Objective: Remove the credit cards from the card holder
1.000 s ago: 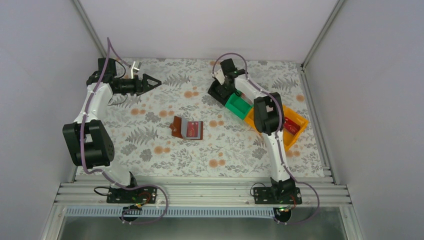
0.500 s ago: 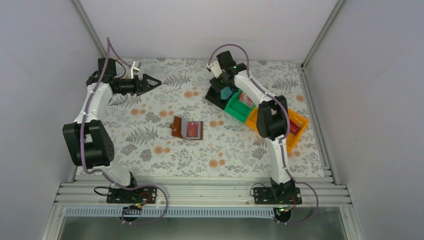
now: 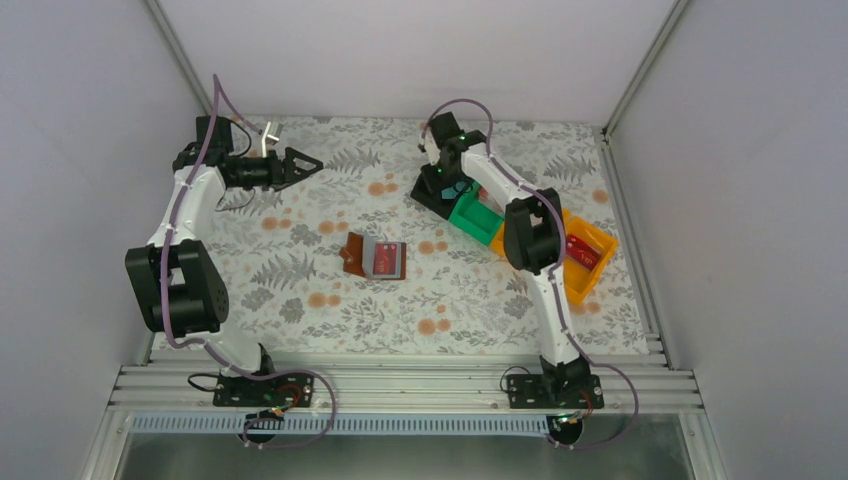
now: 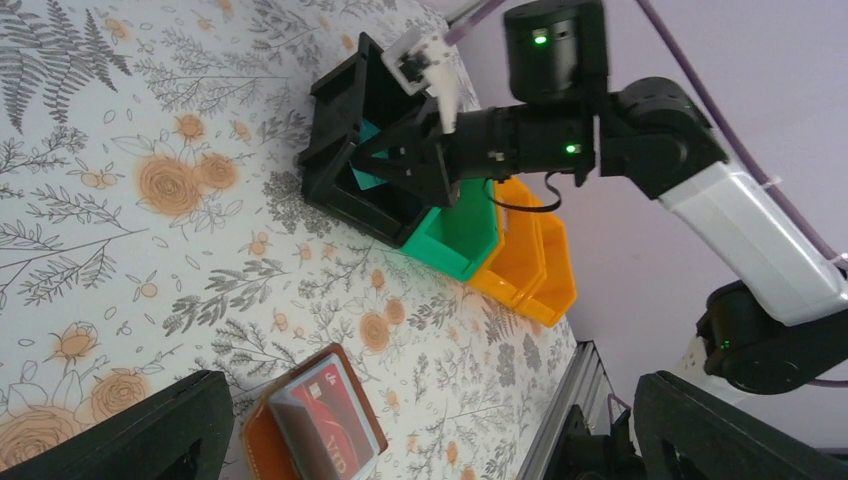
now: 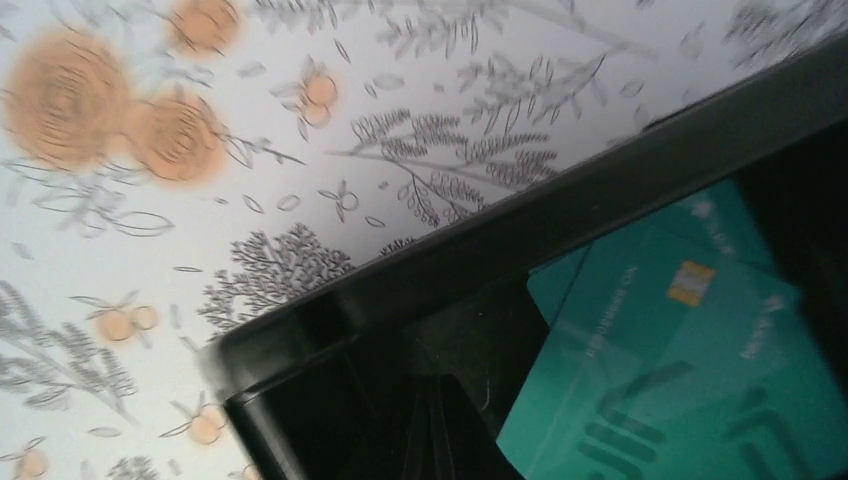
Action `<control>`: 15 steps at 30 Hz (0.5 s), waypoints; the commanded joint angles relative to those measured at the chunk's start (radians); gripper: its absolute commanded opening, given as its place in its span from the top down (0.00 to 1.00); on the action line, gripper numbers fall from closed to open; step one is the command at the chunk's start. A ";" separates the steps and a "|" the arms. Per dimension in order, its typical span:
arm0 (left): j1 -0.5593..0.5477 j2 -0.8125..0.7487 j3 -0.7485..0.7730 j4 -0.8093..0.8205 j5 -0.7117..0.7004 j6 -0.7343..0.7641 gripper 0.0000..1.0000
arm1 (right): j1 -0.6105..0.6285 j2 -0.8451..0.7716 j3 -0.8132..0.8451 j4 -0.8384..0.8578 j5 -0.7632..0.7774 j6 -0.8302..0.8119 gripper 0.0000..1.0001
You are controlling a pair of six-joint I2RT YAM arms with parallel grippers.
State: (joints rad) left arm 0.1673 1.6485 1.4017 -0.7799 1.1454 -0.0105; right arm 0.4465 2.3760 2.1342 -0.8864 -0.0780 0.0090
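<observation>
The brown card holder (image 3: 357, 256) lies open mid-table with a red credit card (image 3: 388, 260) in its pale slot; the left wrist view shows the holder (image 4: 262, 442) and that card (image 4: 322, 420) too. Two teal credit cards (image 5: 680, 370) lie overlapping in the black bin (image 5: 450, 262), where they show from above as a teal patch (image 3: 459, 187). My right gripper (image 5: 432, 432) is shut and empty, its tips down inside the black bin (image 3: 428, 192) beside the teal cards. My left gripper (image 3: 313, 163) hangs open at the far left, away from the holder. Another red card (image 3: 582, 252) lies in an orange bin.
Four bins stand in a diagonal row at the right: black, then green (image 3: 473, 213), then two orange (image 3: 596, 240). The floral cloth ends at a metal rail (image 3: 400, 382) along the near edge. Grey walls enclose the table on three sides.
My right gripper's jaws have closed and its wrist has shifted slightly left over the black bin. The left arm and the card holder have not moved.
</observation>
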 commanded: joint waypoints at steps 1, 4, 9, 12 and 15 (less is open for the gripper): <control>0.003 -0.005 0.005 0.007 0.029 0.021 0.00 | 0.001 0.078 0.065 -0.096 0.002 0.036 0.96; 0.003 0.001 0.007 0.007 0.029 0.018 0.00 | 0.003 0.104 0.087 -0.146 0.028 0.040 0.96; 0.003 0.007 0.009 0.007 0.028 0.015 0.00 | 0.016 0.102 0.087 -0.164 0.162 0.042 0.96; 0.002 0.006 0.012 0.005 0.031 0.016 0.00 | 0.016 0.111 0.101 -0.179 0.262 0.032 0.96; 0.003 0.007 0.016 0.002 0.033 0.018 0.00 | 0.016 0.127 0.128 -0.198 0.350 0.002 0.96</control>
State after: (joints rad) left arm 0.1673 1.6485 1.4017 -0.7799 1.1522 -0.0105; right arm 0.4580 2.4802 2.2070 -1.0210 0.1040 0.0345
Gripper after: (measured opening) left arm 0.998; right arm 0.041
